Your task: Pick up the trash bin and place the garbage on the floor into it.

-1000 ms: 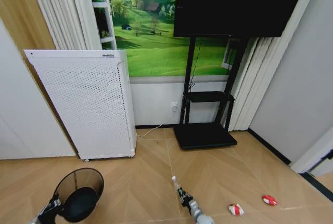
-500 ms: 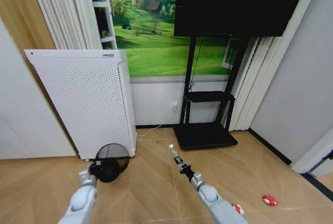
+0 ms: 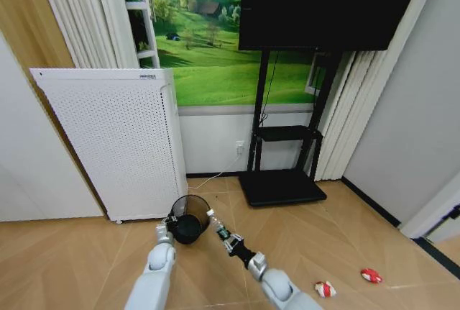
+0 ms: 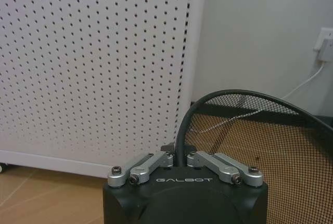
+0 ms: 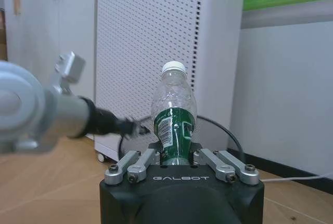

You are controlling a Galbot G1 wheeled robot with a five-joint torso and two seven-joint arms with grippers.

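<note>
Two wrappers (image 3: pixel 325 289), red-and-white, are seen lying on the floor (image 3: pixel 345 245) at the near right. The bottle (image 3: pixel 218 225) is clamped at its base by the right gripper (image 3: pixel 228 239), long axis pointing away, cap toward the bin. The trash bin (image 3: pixel 188 219) is pinched at its rim by the left gripper (image 3: pixel 172 222), held above the floor, mouth tilted toward the bottle. Behind stands a white perforated appliance (image 3: pixel 115 144).

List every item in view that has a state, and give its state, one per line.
Trash bin: held off the floor by its rim, tilted.
Left gripper: shut on the bin's rim.
Bottle: capped, clamped near its base, cap pointing toward the bin.
Right gripper: shut on the bottle.
Two wrappers: crumpled, lying apart on the floor.
Screen: dark.
</note>
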